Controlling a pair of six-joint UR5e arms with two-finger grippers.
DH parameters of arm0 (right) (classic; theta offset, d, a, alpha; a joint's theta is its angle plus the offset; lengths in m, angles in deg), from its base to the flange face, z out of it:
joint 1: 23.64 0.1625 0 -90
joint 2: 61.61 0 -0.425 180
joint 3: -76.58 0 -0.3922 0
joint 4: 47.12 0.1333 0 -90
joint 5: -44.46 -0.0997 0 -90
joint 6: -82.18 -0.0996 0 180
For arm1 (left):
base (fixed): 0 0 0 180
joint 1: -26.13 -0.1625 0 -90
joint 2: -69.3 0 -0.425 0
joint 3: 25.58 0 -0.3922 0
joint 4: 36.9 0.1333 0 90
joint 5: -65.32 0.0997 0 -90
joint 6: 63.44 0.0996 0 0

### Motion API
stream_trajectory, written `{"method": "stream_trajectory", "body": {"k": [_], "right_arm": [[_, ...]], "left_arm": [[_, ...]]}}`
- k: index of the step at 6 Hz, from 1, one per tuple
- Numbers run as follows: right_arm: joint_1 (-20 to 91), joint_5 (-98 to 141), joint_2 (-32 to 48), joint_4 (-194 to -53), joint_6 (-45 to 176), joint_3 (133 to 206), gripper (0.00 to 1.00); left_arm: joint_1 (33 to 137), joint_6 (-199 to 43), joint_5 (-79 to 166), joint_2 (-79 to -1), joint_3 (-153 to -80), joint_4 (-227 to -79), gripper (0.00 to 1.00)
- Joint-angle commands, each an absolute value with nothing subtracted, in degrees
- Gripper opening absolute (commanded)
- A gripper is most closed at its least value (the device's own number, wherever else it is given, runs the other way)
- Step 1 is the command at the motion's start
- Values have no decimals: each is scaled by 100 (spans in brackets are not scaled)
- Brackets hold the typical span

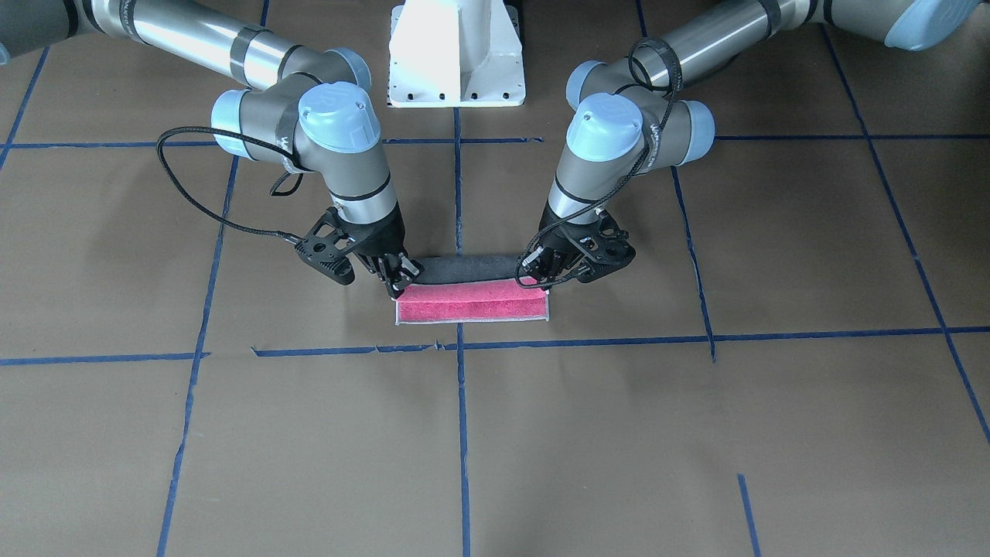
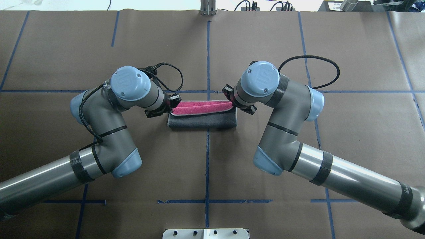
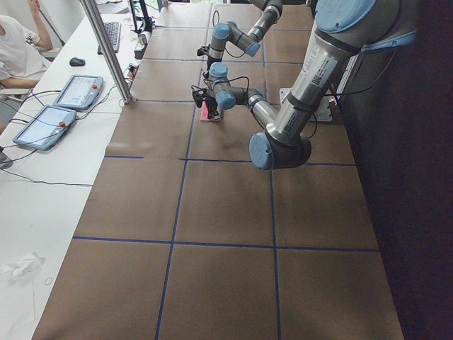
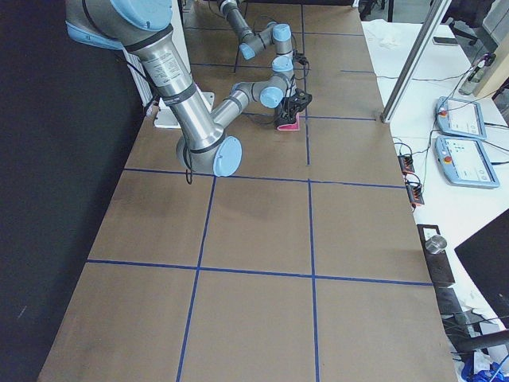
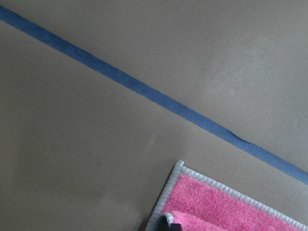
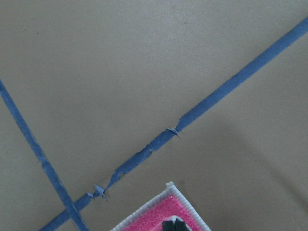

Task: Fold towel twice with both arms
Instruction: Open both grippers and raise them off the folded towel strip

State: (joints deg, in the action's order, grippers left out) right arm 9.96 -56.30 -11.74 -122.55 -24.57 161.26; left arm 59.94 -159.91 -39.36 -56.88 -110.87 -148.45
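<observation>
The towel lies at the table's middle, partly folded over: its pink face lies flat and a dark grey rolled fold rises behind it. From overhead the grey fold is on the robot's side and the pink strip beyond it. My left gripper is shut on the lifted edge at one end; it also shows overhead. My right gripper is shut on the other end, overhead too. Each wrist view shows a pink corner low over the table.
The white pedestal stands behind the towel on the robot's side. Blue tape lines cross the brown table cover. A side desk holds tablets, beside a metal pole, and a seated person is at its far end.
</observation>
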Motion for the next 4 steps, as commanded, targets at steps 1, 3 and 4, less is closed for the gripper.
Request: {"method": "stream_trajectory", "body": {"k": [1, 3, 4], "right_arm": [[1281, -5905, -1344, -12245, -2452, 15816, 50], [1634, -6207, -1791, -12218, -2216, 15079, 100], [1652, -6198, -1784, -11914, -2232, 14945, 100]], "left_arm": [[6171, -16151, -3936, -5725, -10936, -14852, 90], [6418, -15952, -4032, -6033, -10592, -14852, 100], [6541, -15959, -4189, -6051, -10592, -14852, 100]]}}
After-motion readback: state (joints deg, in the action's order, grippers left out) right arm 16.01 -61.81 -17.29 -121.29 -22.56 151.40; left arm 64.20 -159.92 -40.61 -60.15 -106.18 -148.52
